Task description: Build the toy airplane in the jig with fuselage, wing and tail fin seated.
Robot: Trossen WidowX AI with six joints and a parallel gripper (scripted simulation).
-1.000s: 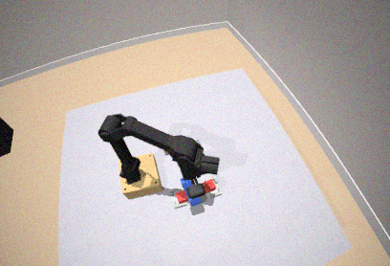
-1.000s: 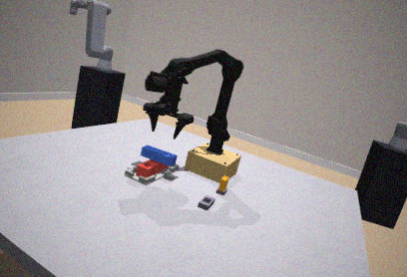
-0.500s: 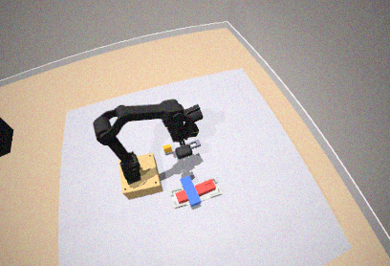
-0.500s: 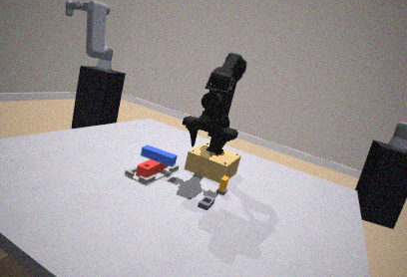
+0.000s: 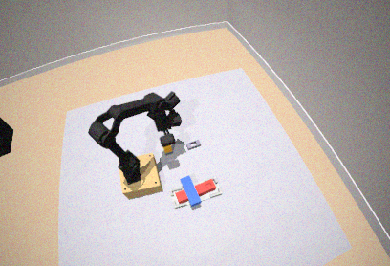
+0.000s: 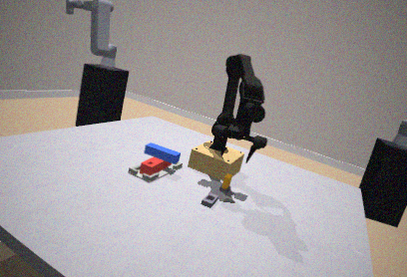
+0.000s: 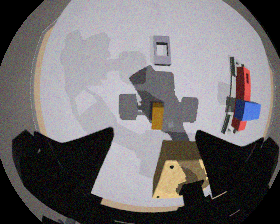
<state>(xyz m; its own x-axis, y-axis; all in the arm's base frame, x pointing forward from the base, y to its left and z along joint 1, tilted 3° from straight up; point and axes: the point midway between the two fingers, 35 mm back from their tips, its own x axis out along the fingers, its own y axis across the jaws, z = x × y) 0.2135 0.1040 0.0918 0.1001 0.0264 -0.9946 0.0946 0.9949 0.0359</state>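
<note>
The red fuselage [image 5: 206, 187] [image 6: 151, 164] [image 7: 243, 83] lies in the white jig [image 5: 216, 193] [image 6: 135, 171]. The blue wing [image 5: 190, 190] [image 6: 162, 152] [image 7: 248, 111] sits across the top of it. The small orange tail fin [image 5: 167, 149] [image 6: 226, 181] [image 7: 157, 115] stands upright on the mat beside the arm's base. My gripper [image 5: 166, 137] [image 6: 234, 154] [image 7: 156, 133] is open and empty. It hangs above the tail fin, well clear of the jig.
The arm's tan base block [image 5: 143, 180] [image 6: 215, 160] stands close behind the fin. A small grey holder [image 5: 197, 143] [image 6: 210, 200] [image 7: 161, 48] lies near the fin. Black pedestals [image 6: 101, 94] [image 6: 386, 181] stand off the mat at the left and right.
</note>
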